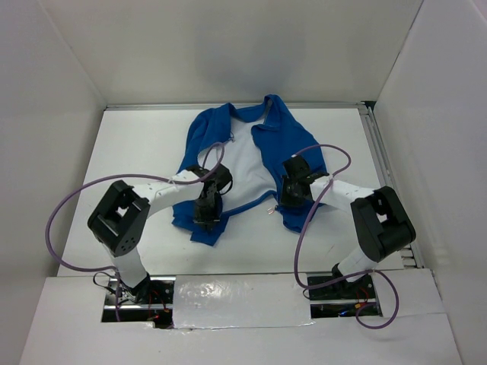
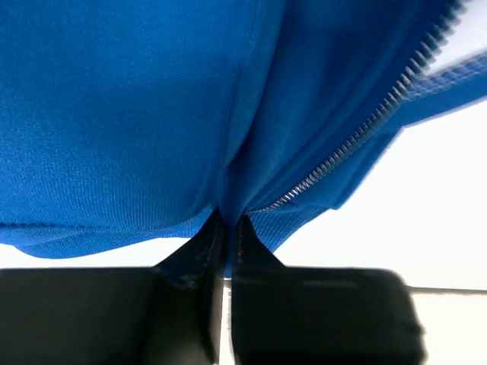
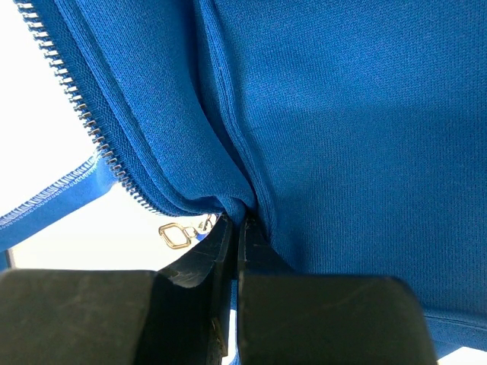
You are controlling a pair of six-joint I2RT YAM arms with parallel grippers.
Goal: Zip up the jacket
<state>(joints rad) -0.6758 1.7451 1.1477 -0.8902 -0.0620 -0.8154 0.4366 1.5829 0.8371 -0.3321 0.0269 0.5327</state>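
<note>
The royal-blue jacket [image 1: 204, 133] lies open on the table, its white lining [image 1: 243, 171] facing up. My left gripper [image 1: 207, 217] is at the lower hem of the left front panel. In the left wrist view it [image 2: 228, 220] is shut on a fold of blue jacket fabric [image 2: 137, 114], just beside the silver zipper teeth [image 2: 358, 133]. My right gripper [image 1: 288, 199] is at the right front panel's lower edge. In the right wrist view it [image 3: 237, 220] pinches the jacket fabric [image 3: 350, 114] next to the zipper teeth [image 3: 84, 114]. A small metal pull ring [image 3: 176, 234] hangs just left of the fingers.
White walls enclose the white table [image 1: 137, 152] at the back and both sides. A metal rail [image 1: 378, 152] runs along the right edge. Purple cables [image 1: 65, 205] loop out from both arms, and the arm bases stand at the near edge.
</note>
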